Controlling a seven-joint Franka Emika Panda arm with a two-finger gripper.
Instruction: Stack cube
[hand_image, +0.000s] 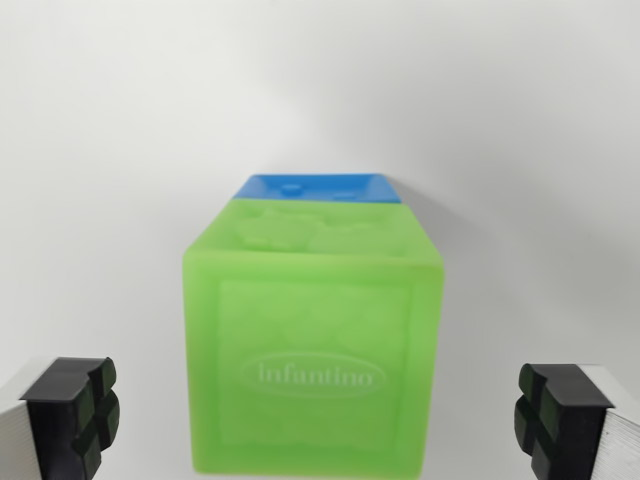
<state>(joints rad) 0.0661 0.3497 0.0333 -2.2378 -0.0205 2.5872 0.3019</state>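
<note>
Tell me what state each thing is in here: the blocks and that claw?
green cube: upright, logo side facing the camera, not gripped.
blue cube: right beneath the green one, mostly hidden.
claw: open, fingers wide on either side of the green cube, touching nothing.

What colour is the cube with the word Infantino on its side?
Green, slightly see-through; the cube shows best in the wrist view, the only one.

The word "Infantino" stands in raised letters inside an oval on the green cube (313, 360), on the face toward the camera.
</note>
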